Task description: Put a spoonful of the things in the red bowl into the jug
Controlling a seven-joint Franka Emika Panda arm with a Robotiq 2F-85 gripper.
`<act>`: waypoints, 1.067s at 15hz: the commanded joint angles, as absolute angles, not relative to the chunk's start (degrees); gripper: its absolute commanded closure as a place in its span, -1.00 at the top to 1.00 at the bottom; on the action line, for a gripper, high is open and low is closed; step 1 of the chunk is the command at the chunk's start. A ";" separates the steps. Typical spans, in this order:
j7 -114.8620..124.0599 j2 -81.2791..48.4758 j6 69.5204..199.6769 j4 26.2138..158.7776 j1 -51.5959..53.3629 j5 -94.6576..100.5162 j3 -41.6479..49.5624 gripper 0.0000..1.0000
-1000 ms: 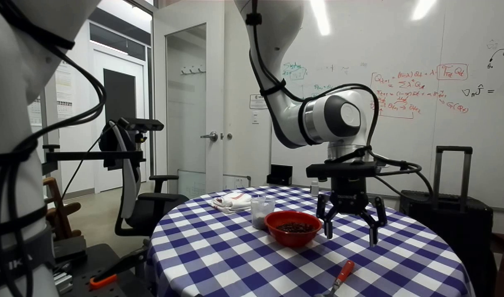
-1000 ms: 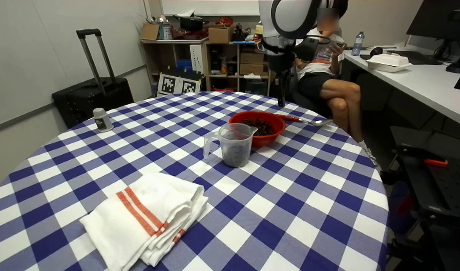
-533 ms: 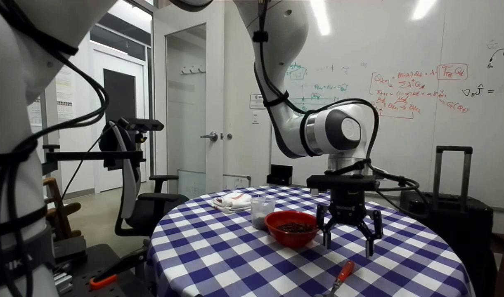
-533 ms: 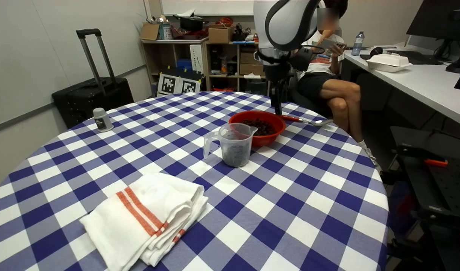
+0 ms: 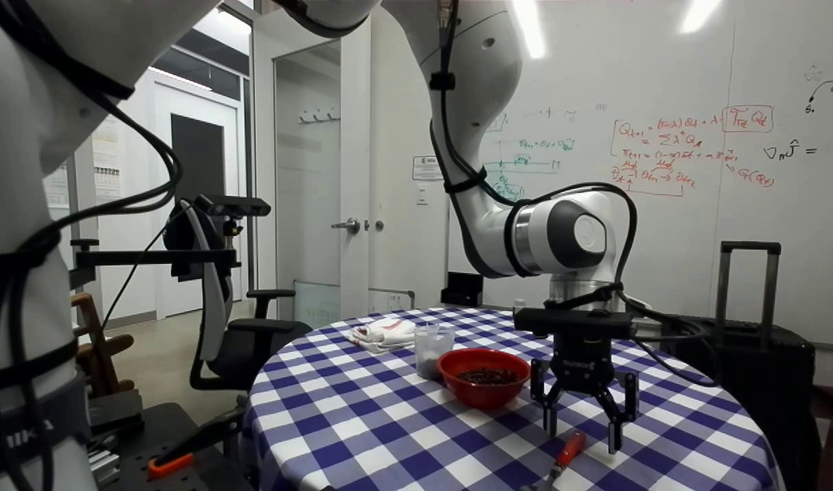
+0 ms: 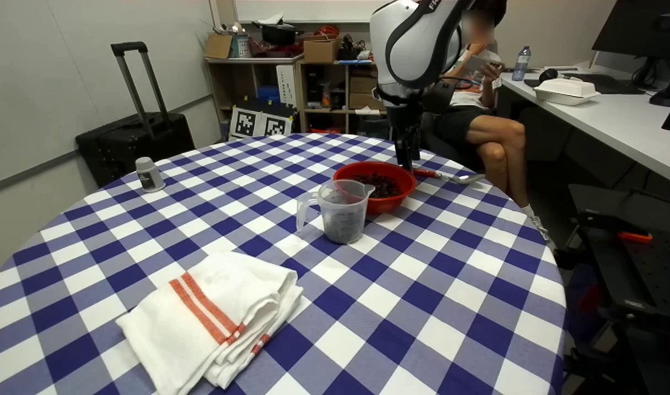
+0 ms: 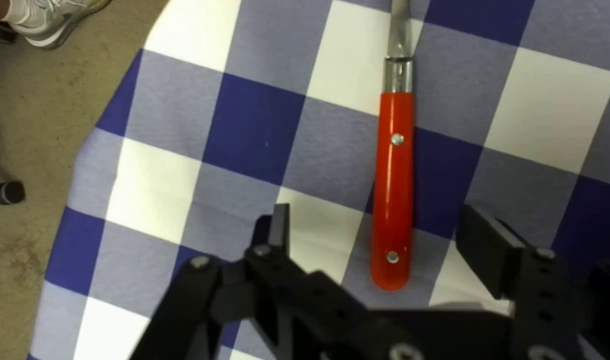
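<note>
"Where did we see the spoon (image 7: 395,150)?"
"On the table (image 5: 389,436), its handle (image 5: 570,448) below our hand (image 5: 583,442), which stood spread apart. We saw the bowl (image 5: 481,395) just beside the jug (image 6: 343,215)."

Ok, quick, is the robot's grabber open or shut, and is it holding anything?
Gripper: open, holding nothing; the wrist view shows gaps on both sides of the red spoon handle.

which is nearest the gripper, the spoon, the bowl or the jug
The red-handled spoon: in the wrist view its handle shows between the open jaws of the gripper. The red bowl is farther off, the clear jug farther still.
</note>
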State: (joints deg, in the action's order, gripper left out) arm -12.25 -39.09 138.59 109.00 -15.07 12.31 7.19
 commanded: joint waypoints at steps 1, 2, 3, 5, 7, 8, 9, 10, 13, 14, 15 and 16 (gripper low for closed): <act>-14.33 -41.23 138.46 106.72 -15.75 10.40 6.49 0.14; -14.38 -41.28 138.56 106.68 -15.73 10.37 6.43 0.14; -14.36 -41.28 138.61 106.66 -15.69 10.26 6.35 -0.02; -14.44 -41.09 138.67 106.69 -15.64 10.14 6.21 -0.33; -14.57 -40.88 138.63 106.37 -15.65 10.22 6.23 -0.60; -14.68 -40.81 138.58 106.14 -15.71 10.22 6.23 -0.78; -14.84 -40.76 138.44 105.91 -15.80 10.08 6.13 -0.91; -14.91 -40.62 138.14 105.66 -15.83 10.02 6.14 -0.96; -15.43 -40.34 137.97 105.06 -16.18 9.14 5.74 -0.90; -15.66 -40.06 138.03 104.98 -16.28 8.71 5.52 -0.90; -16.08 -39.47 138.27 104.99 -16.49 8.13 5.14 -0.90; -16.56 -38.59 138.65 104.91 -16.85 7.30 4.57 -0.90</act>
